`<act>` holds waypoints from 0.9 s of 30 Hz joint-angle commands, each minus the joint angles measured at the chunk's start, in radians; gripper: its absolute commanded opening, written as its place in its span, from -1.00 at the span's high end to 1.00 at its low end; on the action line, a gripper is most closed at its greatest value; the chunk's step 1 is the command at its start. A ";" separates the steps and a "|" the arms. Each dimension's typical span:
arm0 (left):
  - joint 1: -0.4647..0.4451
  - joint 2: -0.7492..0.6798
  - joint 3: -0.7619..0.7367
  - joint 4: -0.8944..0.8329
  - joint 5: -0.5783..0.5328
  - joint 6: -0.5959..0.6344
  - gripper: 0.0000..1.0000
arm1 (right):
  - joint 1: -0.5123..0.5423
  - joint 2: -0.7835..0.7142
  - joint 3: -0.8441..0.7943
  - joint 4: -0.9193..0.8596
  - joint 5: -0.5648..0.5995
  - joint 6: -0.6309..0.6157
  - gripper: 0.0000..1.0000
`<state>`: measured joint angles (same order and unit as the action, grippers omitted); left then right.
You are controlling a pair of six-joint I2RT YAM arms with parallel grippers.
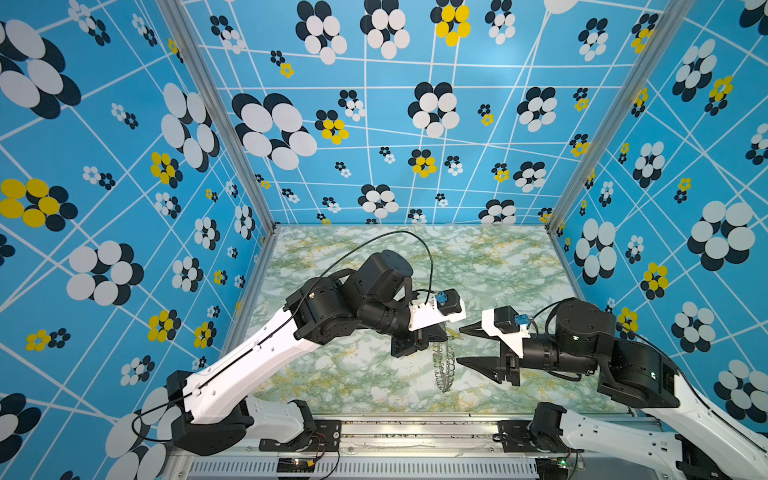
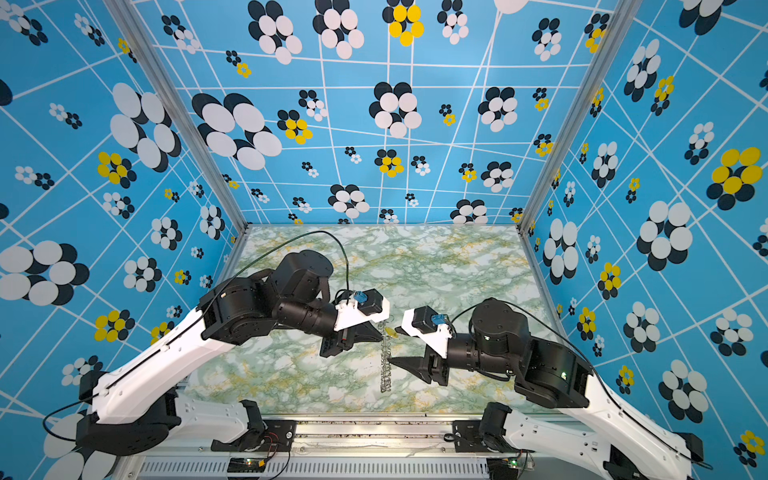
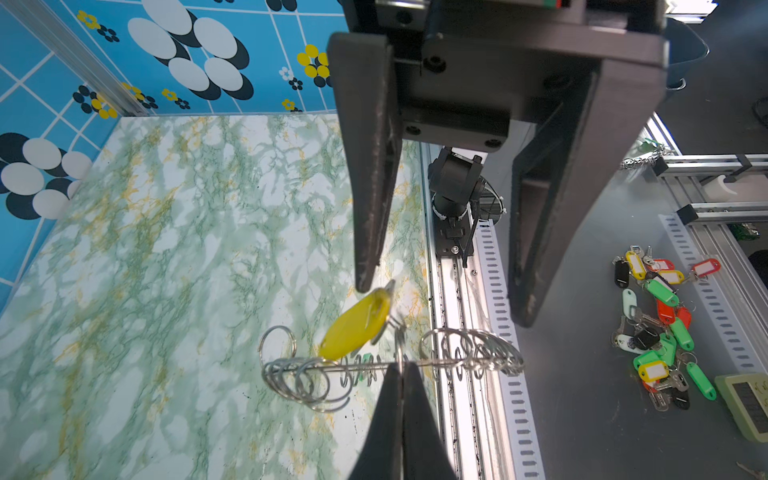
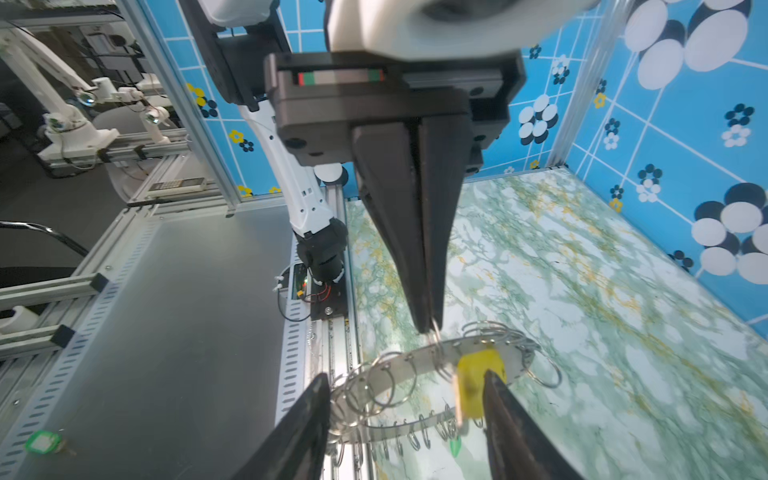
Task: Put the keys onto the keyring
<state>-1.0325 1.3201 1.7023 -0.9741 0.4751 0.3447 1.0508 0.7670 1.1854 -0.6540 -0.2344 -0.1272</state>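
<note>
left arm: reaches in from the near left toward the middle of the table (image 1: 332, 374)
left gripper (image 3: 401, 368): jaws clenched, pinching a wire loop on the rim of the keyring; tips meet at the ring in both wrist views
keyring (image 4: 409, 361): grey flat ring with many silver wire loops, held up off the marbled table at the middle, edge-on in both top views (image 1: 444, 365), hanging below the left gripper
yellow key (image 3: 355, 328): yellow tag at the upper part of the keyring, just beside the pinched loop, between the two grippers; seen as a small yellow spot in a top view (image 2: 390, 331); whether its loop is threaded on, can't tell
green key (image 3: 365, 368): bit of green showing behind the wire loops, low by the ring; mostly hidden
right gripper (image 1: 458, 345): jaws released, spread wide, tips just right of the keyring; the yellow key sits by one fingertip (image 4: 496, 388) in the right wrist view, contact unclear
right arm: comes in from the near right
spare tags (image 3: 660, 324): heap of coloured key tags on the grey bench outside the cell
</note>
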 commanded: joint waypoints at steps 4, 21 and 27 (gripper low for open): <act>-0.003 -0.034 0.000 0.003 0.020 0.025 1.00 | -0.002 -0.003 0.052 -0.081 0.108 -0.039 -0.23; -0.001 -0.044 -0.011 0.013 0.049 0.023 1.00 | -0.002 0.038 0.064 -0.052 0.051 -0.155 0.31; -0.001 -0.042 -0.007 0.013 0.048 0.025 1.00 | -0.002 0.043 0.071 -0.042 0.009 -0.167 0.42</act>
<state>-1.0328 1.2999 1.6928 -0.9749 0.5007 0.3595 1.0508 0.8074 1.2312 -0.7216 -0.1844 -0.2775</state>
